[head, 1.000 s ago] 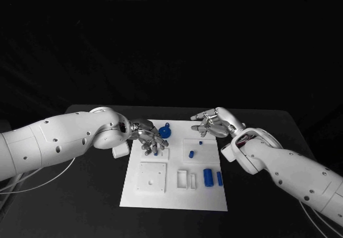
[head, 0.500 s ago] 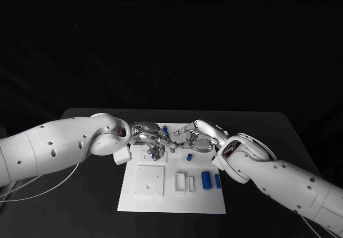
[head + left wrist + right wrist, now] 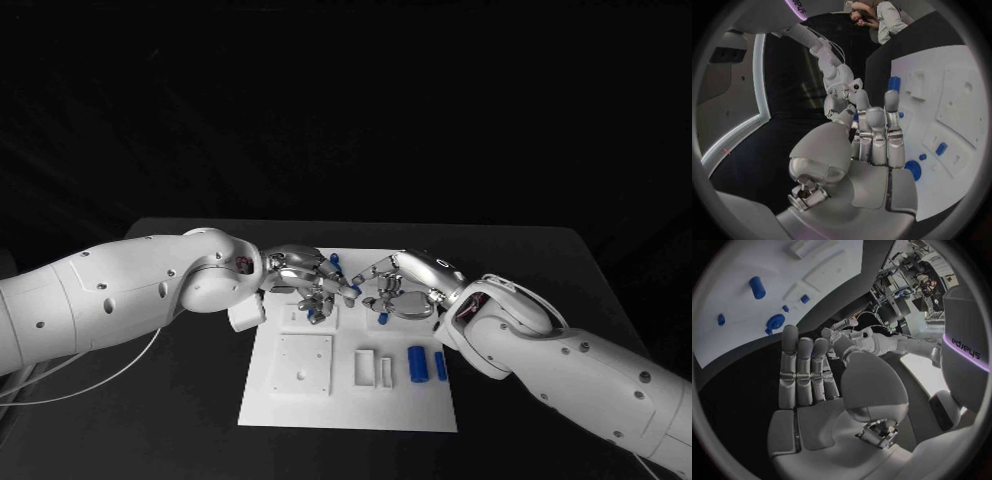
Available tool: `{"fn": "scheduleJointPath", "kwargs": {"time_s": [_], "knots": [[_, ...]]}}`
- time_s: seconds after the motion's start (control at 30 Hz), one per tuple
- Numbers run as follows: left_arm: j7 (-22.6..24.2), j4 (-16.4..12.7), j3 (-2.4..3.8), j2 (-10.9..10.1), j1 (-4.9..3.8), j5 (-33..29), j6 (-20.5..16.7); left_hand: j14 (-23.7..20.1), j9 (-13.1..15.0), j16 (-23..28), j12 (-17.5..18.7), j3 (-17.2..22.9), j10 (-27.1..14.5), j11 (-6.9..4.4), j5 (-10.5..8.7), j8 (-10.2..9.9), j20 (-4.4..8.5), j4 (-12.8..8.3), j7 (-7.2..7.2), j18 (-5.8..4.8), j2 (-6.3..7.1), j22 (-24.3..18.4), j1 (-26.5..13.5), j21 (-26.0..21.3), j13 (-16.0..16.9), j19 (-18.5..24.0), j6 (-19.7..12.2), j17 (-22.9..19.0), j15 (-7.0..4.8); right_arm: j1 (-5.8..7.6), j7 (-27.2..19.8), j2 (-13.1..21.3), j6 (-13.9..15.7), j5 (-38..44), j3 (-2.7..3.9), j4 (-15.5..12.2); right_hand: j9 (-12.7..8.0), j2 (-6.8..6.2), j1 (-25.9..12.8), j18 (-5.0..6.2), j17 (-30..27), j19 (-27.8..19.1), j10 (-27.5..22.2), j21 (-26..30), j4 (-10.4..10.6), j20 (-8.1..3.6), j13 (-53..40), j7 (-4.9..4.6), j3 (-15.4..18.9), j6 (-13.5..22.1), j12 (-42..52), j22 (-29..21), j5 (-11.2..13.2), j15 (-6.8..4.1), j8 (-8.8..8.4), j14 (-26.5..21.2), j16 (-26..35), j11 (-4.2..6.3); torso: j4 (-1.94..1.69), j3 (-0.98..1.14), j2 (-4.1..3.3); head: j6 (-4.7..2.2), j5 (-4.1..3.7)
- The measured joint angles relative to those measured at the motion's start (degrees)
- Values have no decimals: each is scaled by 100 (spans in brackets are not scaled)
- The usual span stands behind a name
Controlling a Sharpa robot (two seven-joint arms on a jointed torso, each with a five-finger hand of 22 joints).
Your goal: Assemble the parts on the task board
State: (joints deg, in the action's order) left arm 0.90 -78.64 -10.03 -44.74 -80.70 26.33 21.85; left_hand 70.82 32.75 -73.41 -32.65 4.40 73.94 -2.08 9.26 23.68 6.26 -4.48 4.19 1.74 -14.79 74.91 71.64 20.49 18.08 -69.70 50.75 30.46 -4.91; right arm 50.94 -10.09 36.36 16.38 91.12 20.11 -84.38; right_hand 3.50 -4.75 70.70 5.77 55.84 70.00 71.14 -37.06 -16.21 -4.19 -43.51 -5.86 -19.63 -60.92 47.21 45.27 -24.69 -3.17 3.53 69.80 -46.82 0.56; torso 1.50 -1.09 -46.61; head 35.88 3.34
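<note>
Task board (image 3: 296, 400) under both hands, left hand (image 3: 306, 283) holding a small blue part, right hand (image 3: 400, 290) empty.

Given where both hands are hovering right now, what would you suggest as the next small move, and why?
Probably lower the left hand a little toward the blue parts at the far end of the task board. The left hand holds a small blue part, the right hand crowds the same spot, and two blue cylinders lie loose nearer the robot.

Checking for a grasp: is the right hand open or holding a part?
Open. In its wrist view the right hand shows straight fingers and a bare palm.
</note>
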Motion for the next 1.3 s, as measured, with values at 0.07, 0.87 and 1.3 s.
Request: {"fn": "scheduleJointPath", "kwargs": {"time_s": [0.07,0.87,1.3], "knots": [[-1,14,0,0,0,-1,8,0,4,0,0,6,0,0,1,-7,0,-6,0,0,0,0,0,0,0,0,0,0,0,-7,-2,18,11,19,0,-22,0,-10,-10,13,43,0,20,0,-6,0,-53,2,-25,-2,3,97,0,-1,0,1,0,19,0,-1,1,1,3],[-121,120,-18,53,2,71,108,0,130,-25,-22,10,0,0,-2,-22,0,-14,20,0,0,-1,1,0,-5,0,20,-11,0,-72,-148,82,627,-37,-1,-199,0,-77,-32,27,396,168,126,300,1,-42,-576,44,-189,-3,203,887,0,-62,0,103,-53,77,-3,-5,1,23,24],[-145,121,-20,64,3,106,113,0,131,-25,-22,11,6,6,3,-40,0,-15,20,0,0,4,1,0,-5,0,20,-17,0,-75,-168,82,557,-70,-1,-199,0,-77,-32,26,476,248,168,566,1,-59,-693,45,-189,-5,227,1285,1,-62,0,103,-52,77,1,-5,1,25,29]]}}
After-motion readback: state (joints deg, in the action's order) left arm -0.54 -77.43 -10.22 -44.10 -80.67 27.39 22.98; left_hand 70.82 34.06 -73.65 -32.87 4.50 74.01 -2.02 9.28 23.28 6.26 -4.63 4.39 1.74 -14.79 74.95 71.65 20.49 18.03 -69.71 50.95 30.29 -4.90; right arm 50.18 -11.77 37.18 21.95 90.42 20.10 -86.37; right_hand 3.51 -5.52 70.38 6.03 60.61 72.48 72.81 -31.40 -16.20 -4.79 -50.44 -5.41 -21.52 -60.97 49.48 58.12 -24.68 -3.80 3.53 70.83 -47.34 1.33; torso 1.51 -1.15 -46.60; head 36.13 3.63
